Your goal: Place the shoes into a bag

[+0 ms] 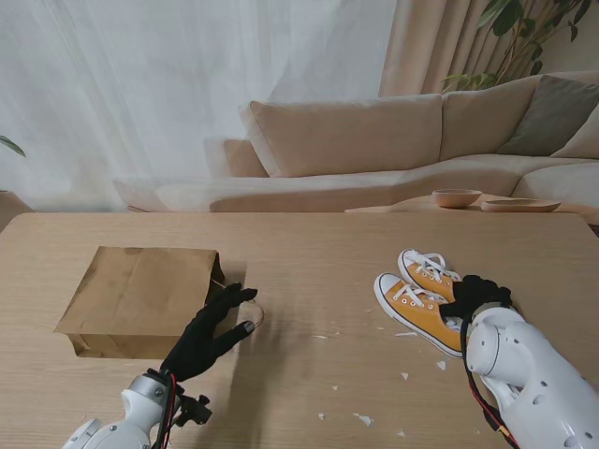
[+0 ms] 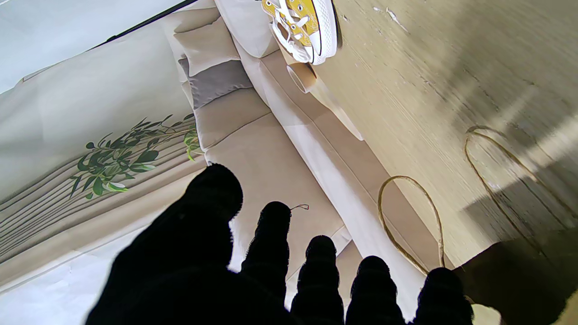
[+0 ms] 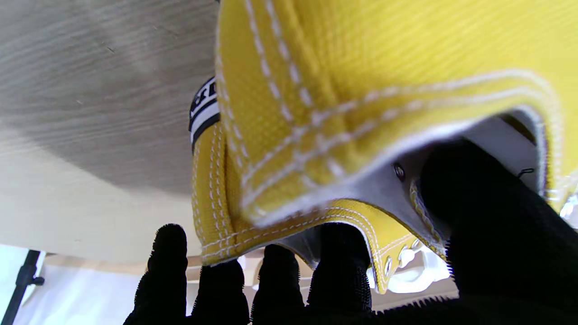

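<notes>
Right hand: our right hand [image 1: 475, 297] has its black fingers [image 3: 336, 253] tucked into the heels of the yellow shoes [image 1: 421, 295], thumb inside one, closing on both.
Shoes: the pair lies side by side near the right edge of the table [image 1: 309, 262], toes pointing away from us.
Left hand: our left hand [image 1: 208, 337] is loose, fingers spread, holding nothing, right at the bag's mouth.
Bag: the brown paper bag [image 1: 140, 299] lies flat near the left edge, a string handle sticking out in the air by our left hand.
Bits: small white scraps [image 1: 363, 418] lie near our edge.
</notes>
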